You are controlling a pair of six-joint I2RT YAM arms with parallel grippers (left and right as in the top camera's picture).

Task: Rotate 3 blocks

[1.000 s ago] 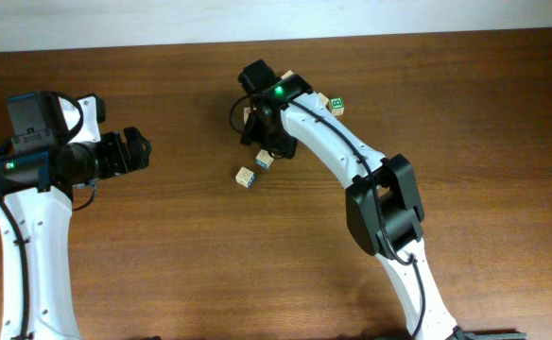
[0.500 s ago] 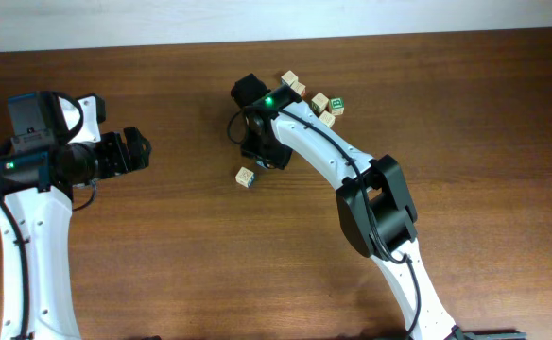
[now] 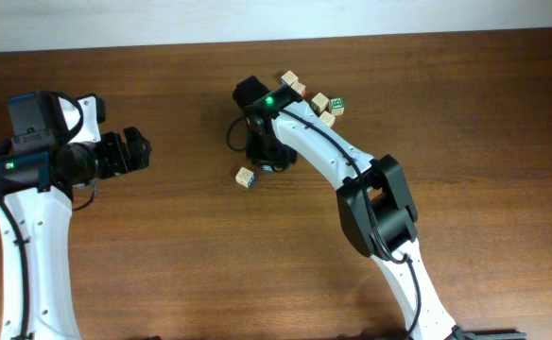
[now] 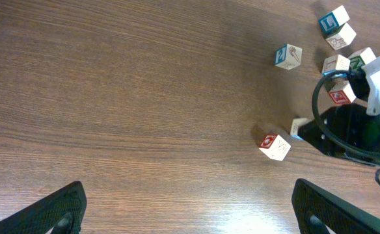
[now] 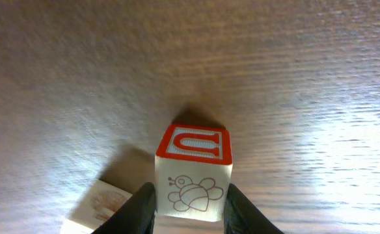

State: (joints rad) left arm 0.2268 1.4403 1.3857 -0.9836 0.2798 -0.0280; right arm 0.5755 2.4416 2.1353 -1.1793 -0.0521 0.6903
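In the right wrist view a pale block (image 5: 194, 175) with a red letter U face and a bee drawing stands on the table. My right gripper (image 5: 189, 209) is shut on it, one finger pressed against each side. From overhead the right gripper (image 3: 265, 154) covers that block. A second pale block (image 3: 246, 177) lies just left of it, apart from the fingers; it shows a red face in the left wrist view (image 4: 274, 145). A blue-sided block (image 4: 287, 56) lies farther back. My left gripper (image 3: 142, 151) hangs open over bare wood at the left, holding nothing (image 4: 191, 211).
A cluster of letter cubes (image 3: 320, 102) lies behind the right arm, among them a green-faced cube (image 3: 336, 107) and a teal L cube (image 4: 330, 19). The right arm's cable (image 4: 320, 104) loops beside the gripper. The table's far edge meets a white wall.
The right gripper has shifted down over the red U block and drawn its fingers in against its sides. The cube cluster behind it came more fully into view. The left arm has not moved.
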